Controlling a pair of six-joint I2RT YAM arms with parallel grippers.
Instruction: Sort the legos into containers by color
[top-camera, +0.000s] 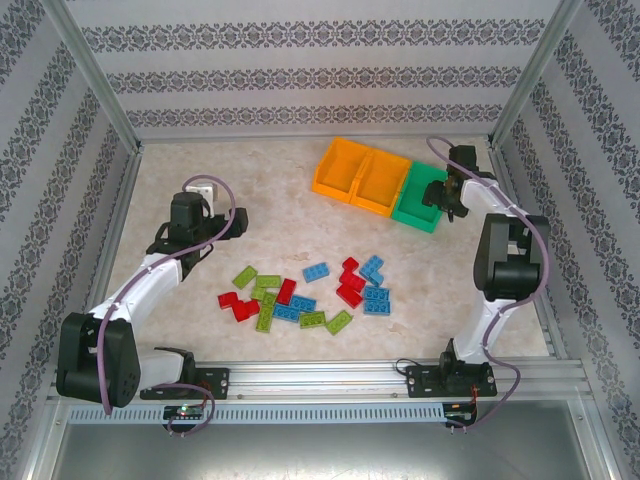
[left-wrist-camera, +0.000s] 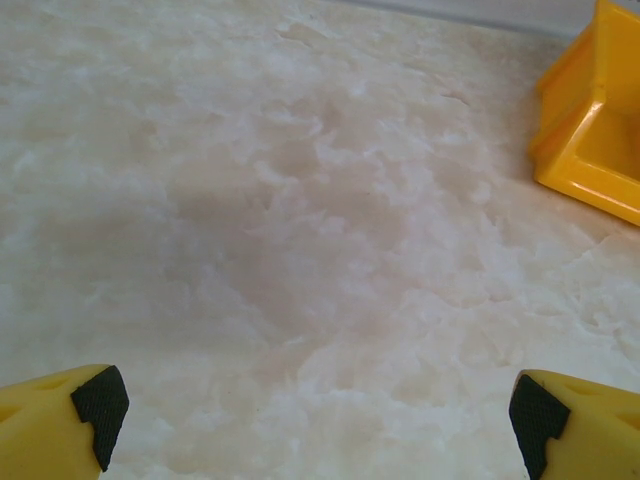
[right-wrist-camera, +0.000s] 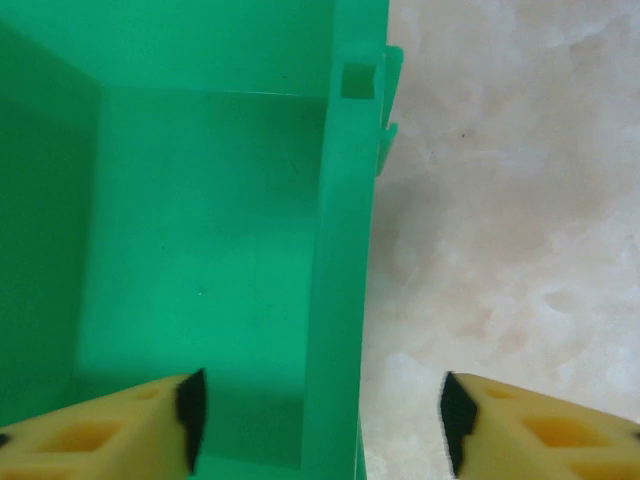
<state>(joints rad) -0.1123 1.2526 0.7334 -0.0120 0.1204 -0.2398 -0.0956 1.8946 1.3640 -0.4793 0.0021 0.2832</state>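
**Top view.** The legos (top-camera: 302, 303) lie loose on the table (top-camera: 250, 170) at lower centre. They are red, blue and light green plates, several touching, none in a bin. At upper right stands a slanting row: an orange bin (top-camera: 345, 168), a second orange bin (top-camera: 385, 183) and the green bin (top-camera: 418, 198). No brick is seen in any of them.

**Right wrist view.** The right claw (right-wrist-camera: 322, 420) stands apart, astride the green bin's right wall (right-wrist-camera: 338, 250). One finger is inside the bin and the other is over bare table. A gap shows on each side of the wall, so nothing is clamped.

**Left wrist view.** The left claw (left-wrist-camera: 315, 415) is spread wide above bare table and holds nothing. An orange bin sits at the frame's right edge.

**Handling (a judgement).** The legos look light, rigid and smooth-sided. They are unlikely to deform or break, but may skid or flip if pinched off-centre.
- **Best hold:** from above, across the two long edges at mid-length (the studded top gives the pads little purchase).
- **Easiest picks:** outliers with free sides — the blue brick (top-camera: 316, 271) at the pile's upper middle and the green brick (top-camera: 244, 276) at its left. Bricks packed together leave no room for a finger.
- **The bin:** it also looks light, with a thin stiff wall — pinched at one wall, it would probably slide or tip rather than lift level.
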